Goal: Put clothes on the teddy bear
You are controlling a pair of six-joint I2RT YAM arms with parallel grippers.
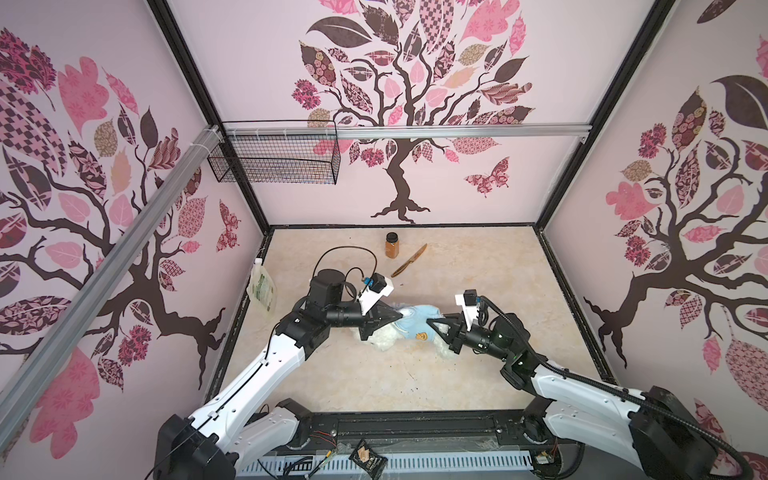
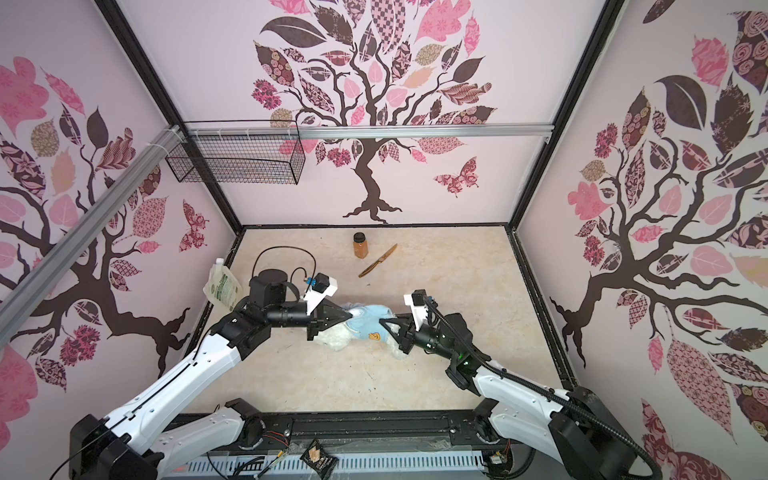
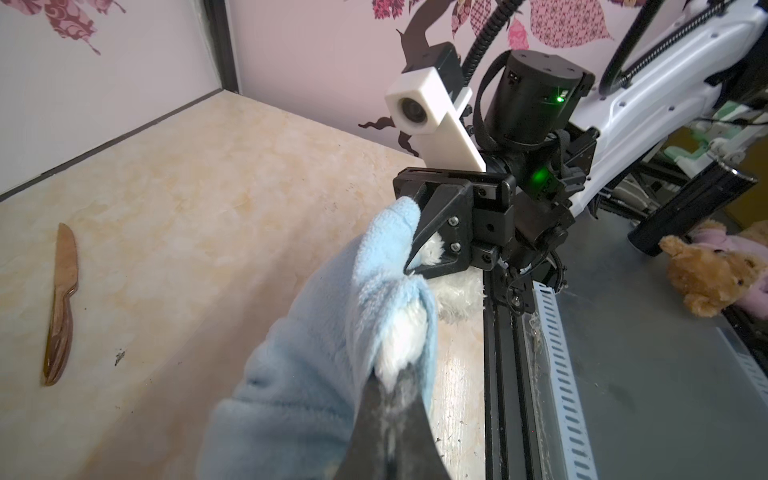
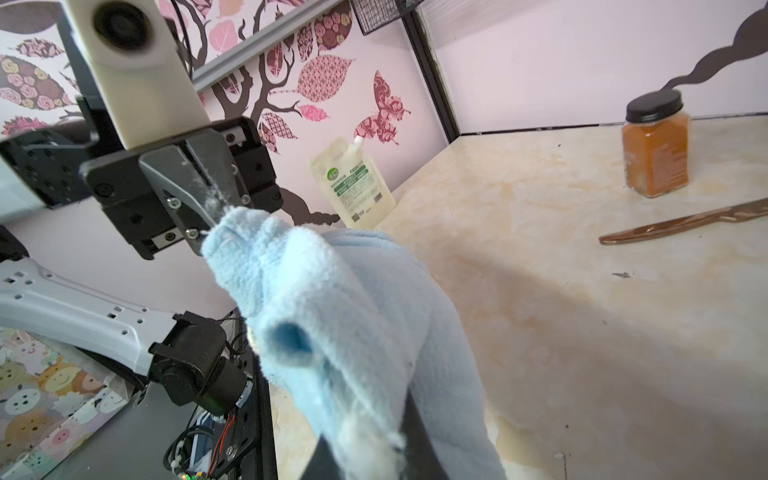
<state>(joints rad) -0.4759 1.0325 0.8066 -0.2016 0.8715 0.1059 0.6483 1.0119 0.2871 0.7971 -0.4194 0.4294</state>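
Clenching the shirt (image 1: 415, 319), left claw (image 1: 400, 316) and right claw (image 1: 430, 322) flank the teddy bear (image 1: 384, 341).

bright, even light — soft shadows, wide-angle bending at edges, near cloth blurred.

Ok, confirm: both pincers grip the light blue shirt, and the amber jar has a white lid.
Wrong: the amber jar has a black lid, per the right wrist view. The left pincer and right pincer do grip the light blue shirt.
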